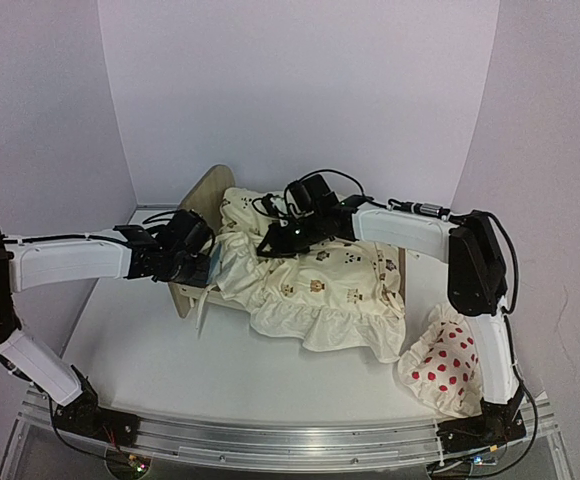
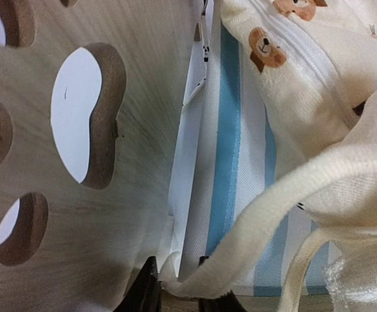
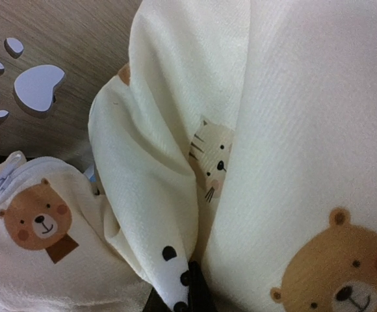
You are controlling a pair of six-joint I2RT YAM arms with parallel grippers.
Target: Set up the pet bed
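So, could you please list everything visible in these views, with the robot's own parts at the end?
pet bed: one, light plywood with paw-print cutouts and a blue-and-white striped base, mid-table, mostly covered.
animal-print cushion: one, cream, draped over the bed and spilling off its near side.
pillow: one, white with red dots, on the table right of the bed.
table: one, white.
rail: one, silver metal, at the near edge.
left gripper: one, black, at the bed's left end board, slightly open, with a cream strap at its fingers.
right gripper: one, black, over the cushion's far part, pinching its fabric.
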